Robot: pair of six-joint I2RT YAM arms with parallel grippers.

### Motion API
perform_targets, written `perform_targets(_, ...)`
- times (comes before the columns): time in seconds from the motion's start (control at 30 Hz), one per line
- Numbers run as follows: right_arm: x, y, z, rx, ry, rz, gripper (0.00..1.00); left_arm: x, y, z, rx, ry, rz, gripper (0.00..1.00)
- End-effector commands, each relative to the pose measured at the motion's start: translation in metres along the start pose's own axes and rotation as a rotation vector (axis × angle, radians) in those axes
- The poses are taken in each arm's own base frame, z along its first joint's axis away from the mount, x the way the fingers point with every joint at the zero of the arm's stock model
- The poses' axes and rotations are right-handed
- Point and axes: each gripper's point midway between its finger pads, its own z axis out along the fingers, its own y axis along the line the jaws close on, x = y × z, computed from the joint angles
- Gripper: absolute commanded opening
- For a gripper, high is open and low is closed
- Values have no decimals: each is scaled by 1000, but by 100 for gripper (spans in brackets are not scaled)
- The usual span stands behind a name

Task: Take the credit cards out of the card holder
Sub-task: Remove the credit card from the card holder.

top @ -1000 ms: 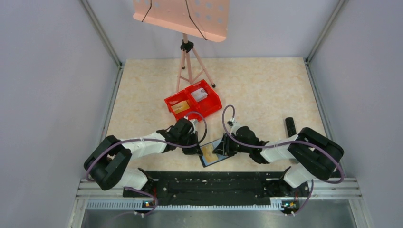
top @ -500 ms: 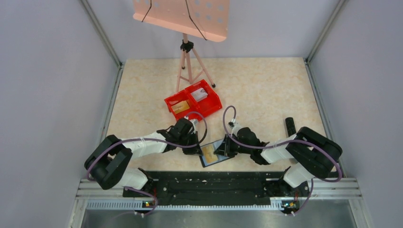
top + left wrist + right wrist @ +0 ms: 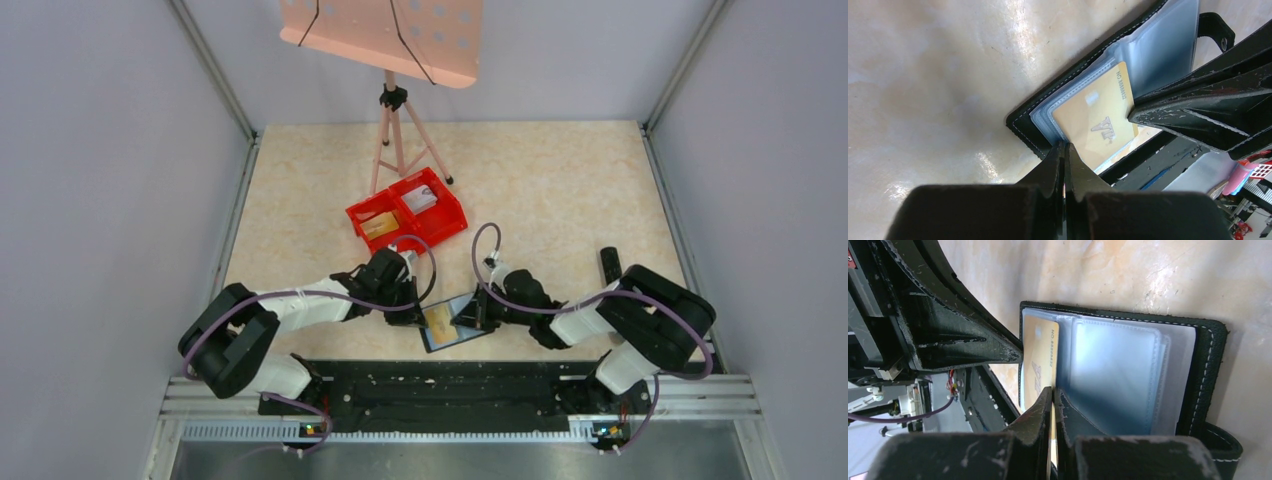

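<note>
Card holder (image 3: 1205,370) lay open on worktop (image 3: 948,75) btwn both arms. R hand (image 3: 1053,390) clamped on gold credit card (image 3: 1095,117) at clear pocket. L hand (image 3: 1064,146) fingers together, tips at holder's edge.

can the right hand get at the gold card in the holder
Probably yes: the right hand sits at the gold card, seemingly closed on its edge. The left hand is at the holder rim, beside the card, not blocking.

Tabletop (image 3: 560,180) is seen from above-behind; both wrist views are shot close-up, opposed, with the card holder (image 3: 1168,45) shared.
</note>
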Motion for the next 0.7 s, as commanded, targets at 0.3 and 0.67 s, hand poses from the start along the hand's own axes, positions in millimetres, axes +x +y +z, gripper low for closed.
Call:
perform_targets(0.3, -6, -2, -18, -32, -45, 7, 0, 3, 16, 12, -56, 6, 19, 0)
perform_targets(0.67, -13, -2, -25, -56, -87, 77, 0, 3, 18, 12, -64, 4, 20, 0)
